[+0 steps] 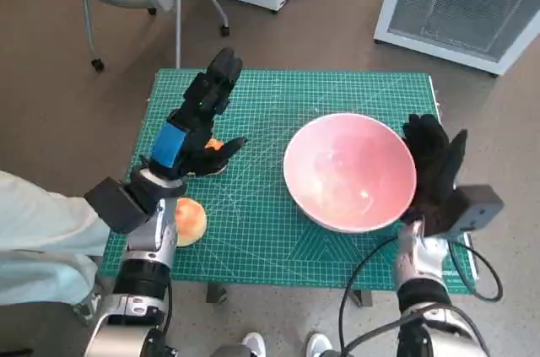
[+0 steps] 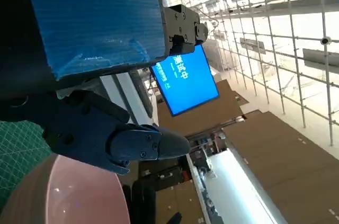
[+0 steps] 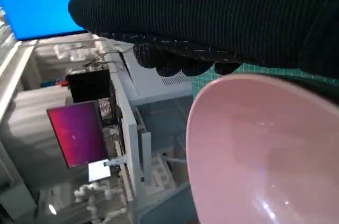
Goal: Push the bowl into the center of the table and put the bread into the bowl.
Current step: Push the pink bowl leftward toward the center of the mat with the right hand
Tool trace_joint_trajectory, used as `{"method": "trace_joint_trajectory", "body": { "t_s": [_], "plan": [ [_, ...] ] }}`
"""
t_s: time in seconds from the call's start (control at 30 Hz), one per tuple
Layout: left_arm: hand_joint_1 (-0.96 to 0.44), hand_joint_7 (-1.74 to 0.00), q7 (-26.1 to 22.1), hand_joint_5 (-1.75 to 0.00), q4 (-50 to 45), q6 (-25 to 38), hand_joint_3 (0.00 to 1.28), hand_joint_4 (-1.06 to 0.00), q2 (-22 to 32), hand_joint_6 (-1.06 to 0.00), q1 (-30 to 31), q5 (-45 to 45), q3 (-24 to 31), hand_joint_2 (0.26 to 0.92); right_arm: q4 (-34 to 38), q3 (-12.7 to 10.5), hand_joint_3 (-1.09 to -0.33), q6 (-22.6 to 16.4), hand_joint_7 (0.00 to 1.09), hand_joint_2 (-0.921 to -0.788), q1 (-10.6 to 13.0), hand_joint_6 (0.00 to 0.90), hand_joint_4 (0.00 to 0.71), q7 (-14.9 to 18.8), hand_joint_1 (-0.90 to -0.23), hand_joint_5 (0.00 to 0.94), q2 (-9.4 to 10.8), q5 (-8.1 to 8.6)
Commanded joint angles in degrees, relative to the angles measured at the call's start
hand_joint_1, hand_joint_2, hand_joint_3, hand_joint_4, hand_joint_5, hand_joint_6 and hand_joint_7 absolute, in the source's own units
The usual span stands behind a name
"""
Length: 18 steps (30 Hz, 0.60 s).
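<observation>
Head view: pink bowl (image 1: pixel 350 171) sits on the green cutting mat (image 1: pixel 253 230), right of the table's middle, upright, its inside bare. Right hand (image 1: pixel 434 173), gloved, stands against the bowl's right rim, fingers spread and raised beside the wall; it touches the bowl from the outside and grasps nothing.

Left hand (image 1: pixel 198 121) hangs over the left part of the mat, blue-taped back up, fingers stretched out toward the far edge, thumb pointing toward the bowl. Nothing is in it; released.

A round bread roll (image 1: pixel 190 220) lies on the mat near the left front corner, partly hidden behind the left forearm. A second orange-brown piece (image 1: pixel 214 145) shows just under the left hand's thumb; too hidden to tell what it is or whether the hand touches it.

Right wrist view: glove (image 3: pixel 212 17) dark across the top, bowl (image 3: pixel 265 150) rim close below it.

Left wrist view: bowl rim (image 2: pixel 63 192) shows under the black fingers (image 2: pixel 143 144).
</observation>
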Motion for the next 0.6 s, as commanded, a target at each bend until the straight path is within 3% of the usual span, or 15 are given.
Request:
{"method": "trace_joint_trajectory", "body": {
  "t_s": [0.03,0.27,0.6],
  "plan": [
    [-0.55,-0.01,0.2,0.00,-1.3,-0.3,0.30,-0.07,0.8,-0.14,1.0,0.2,0.3,0.921,1.3,-0.5,-0.760,2.2,0.43,-0.921,-1.6,0.245,0.337,0.3,-0.549,0.010,1.5,0.78],
    [-0.56,-0.01,0.8,0.00,-1.6,-0.7,0.30,-0.07,1.2,-0.14,1.4,0.4,0.6,0.921,1.8,-0.4,-0.757,3.5,0.42,-0.921,-4.0,0.257,0.341,0.0,-0.563,0.008,2.4,0.56],
    [-0.57,-0.01,1.9,0.00,-2.6,-0.8,0.30,-0.07,1.3,-0.14,2.2,1.1,0.4,0.921,2.3,-0.3,-0.763,5.1,0.41,-0.921,-5.3,0.259,0.340,0.1,-0.558,0.005,2.7,0.13]
  ]
}}
